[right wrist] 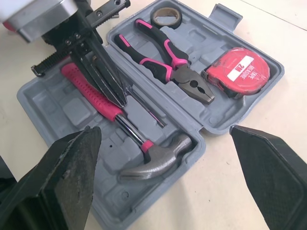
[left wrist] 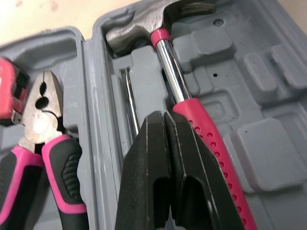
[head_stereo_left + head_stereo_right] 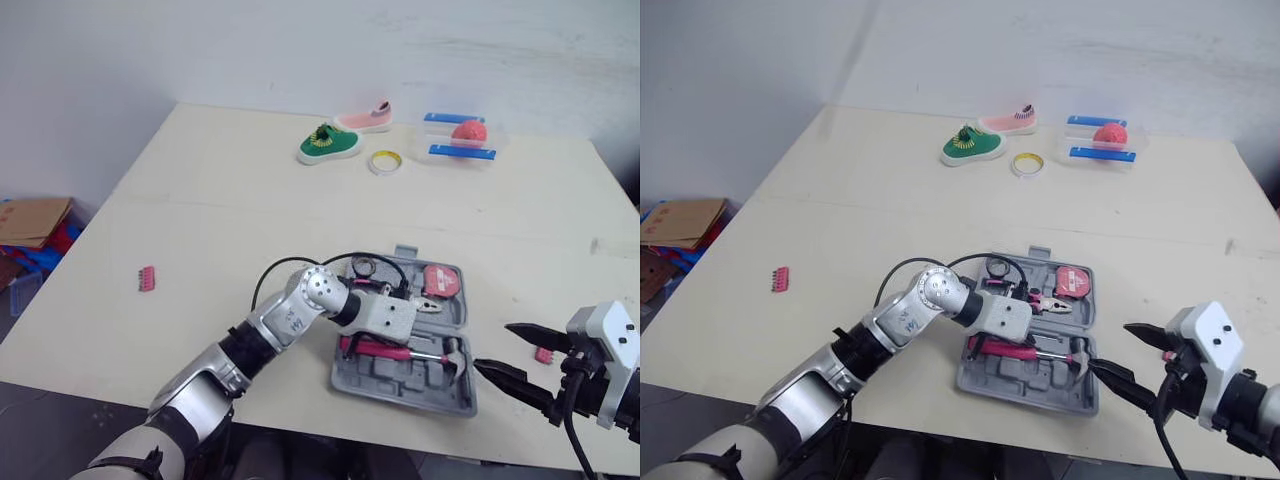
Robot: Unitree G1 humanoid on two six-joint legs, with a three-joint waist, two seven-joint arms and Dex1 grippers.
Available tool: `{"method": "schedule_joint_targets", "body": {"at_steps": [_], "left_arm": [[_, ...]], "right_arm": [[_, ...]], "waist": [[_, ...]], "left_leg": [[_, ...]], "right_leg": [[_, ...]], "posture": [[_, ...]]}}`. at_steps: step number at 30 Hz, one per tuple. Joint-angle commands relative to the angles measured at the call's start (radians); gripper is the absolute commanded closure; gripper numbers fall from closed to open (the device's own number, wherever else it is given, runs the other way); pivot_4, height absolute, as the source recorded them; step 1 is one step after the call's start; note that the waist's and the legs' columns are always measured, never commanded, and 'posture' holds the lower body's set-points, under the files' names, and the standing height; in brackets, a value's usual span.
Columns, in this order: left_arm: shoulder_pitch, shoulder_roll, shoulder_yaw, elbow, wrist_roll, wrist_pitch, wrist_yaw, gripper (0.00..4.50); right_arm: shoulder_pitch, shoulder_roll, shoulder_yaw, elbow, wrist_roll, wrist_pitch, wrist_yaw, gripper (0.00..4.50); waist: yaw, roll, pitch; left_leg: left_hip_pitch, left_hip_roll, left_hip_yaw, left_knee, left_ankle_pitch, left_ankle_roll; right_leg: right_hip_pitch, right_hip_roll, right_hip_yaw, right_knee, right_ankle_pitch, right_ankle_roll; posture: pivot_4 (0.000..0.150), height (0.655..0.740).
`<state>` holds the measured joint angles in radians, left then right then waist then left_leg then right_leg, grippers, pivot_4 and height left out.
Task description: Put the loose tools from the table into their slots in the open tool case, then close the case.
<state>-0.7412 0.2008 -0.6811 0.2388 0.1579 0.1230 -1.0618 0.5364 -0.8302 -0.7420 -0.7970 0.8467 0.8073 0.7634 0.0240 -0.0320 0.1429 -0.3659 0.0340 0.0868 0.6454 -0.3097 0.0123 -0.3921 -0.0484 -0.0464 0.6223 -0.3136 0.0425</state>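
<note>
The grey tool case [image 3: 440, 395] lies open near the table's front edge. In it are a pink-handled hammer [image 1: 153, 155], pink pliers [image 1: 160, 55], a red tape measure [image 1: 237, 72], a black tape roll [image 1: 166, 17] and a thin metal shaft [image 1: 146, 109]. My left gripper [image 2: 165, 117] is down inside the case, shut, its tips against the hammer's pink handle [image 2: 211, 139] beside the shaft; nothing shows between its fingers. My right gripper [image 3: 495, 347] hovers open just right of the case. A pink bit holder [image 3: 147, 278] lies loose at the left, and a small pink piece [image 3: 544, 354] by my right gripper.
At the back of the table stand a green shoe [image 3: 328, 145], a pink shoe [image 3: 365, 120], a roll of tape [image 3: 384, 161] and a clear box with blue lids [image 3: 460, 138]. A cardboard box [image 3: 30, 220] sits on the floor at the left.
</note>
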Motion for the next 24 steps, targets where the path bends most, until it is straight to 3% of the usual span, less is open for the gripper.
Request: {"method": "schedule_joint_targets", "body": {"at_steps": [1,8,14,18,24], "left_arm": [[0.097,0.030,-0.151,0.125,0.126,0.041,-0.025,4.46],[0.002,-0.053,0.064,0.088,-0.063,0.153,-0.050,4.46],[0.004,-0.026,0.122,-0.059,-0.199,0.215,-0.185,4.46],[0.022,-0.020,0.090,-0.077,-0.177,0.228,-0.167,4.46],[0.008,-0.043,0.094,-0.047,-0.169,0.252,-0.121,4.46]], "right_arm": [[-0.004,0.001,-0.004,-0.031,0.016,-0.007,-0.007,0.00],[-0.004,-0.007,-0.018,-0.029,0.025,0.001,-0.005,0.00],[-0.006,-0.006,-0.004,-0.026,0.019,-0.006,-0.006,0.00],[-0.013,-0.002,0.012,-0.030,0.019,-0.006,-0.014,0.00],[-0.007,0.002,0.013,-0.033,0.019,-0.007,-0.013,0.00]], "waist": [[0.000,-0.003,-0.008],[0.003,0.001,-0.005],[-0.004,0.013,0.009],[0.000,0.018,0.014],[0.001,0.013,0.018]], "left_leg": [[0.002,0.000,0.000,0.000,-0.002,0.000],[0.006,-0.002,0.000,0.001,-0.002,0.002],[-0.002,-0.003,0.000,0.002,-0.002,0.003],[-0.003,-0.003,-0.001,0.002,-0.003,0.002],[-0.004,-0.005,-0.001,0.004,-0.003,0.003]], "right_leg": [[0.002,0.000,0.000,0.000,-0.002,-0.001],[0.001,-0.004,-0.001,0.000,-0.004,-0.001],[-0.006,-0.004,-0.002,0.001,-0.002,0.002],[-0.007,-0.003,-0.002,0.004,-0.005,0.002],[-0.007,-0.005,-0.002,0.003,-0.004,0.005]], "posture": [[0.150,0.7304],[0.150,0.7304],[0.150,0.7304],[0.150,0.7304],[0.150,0.7304]]}}
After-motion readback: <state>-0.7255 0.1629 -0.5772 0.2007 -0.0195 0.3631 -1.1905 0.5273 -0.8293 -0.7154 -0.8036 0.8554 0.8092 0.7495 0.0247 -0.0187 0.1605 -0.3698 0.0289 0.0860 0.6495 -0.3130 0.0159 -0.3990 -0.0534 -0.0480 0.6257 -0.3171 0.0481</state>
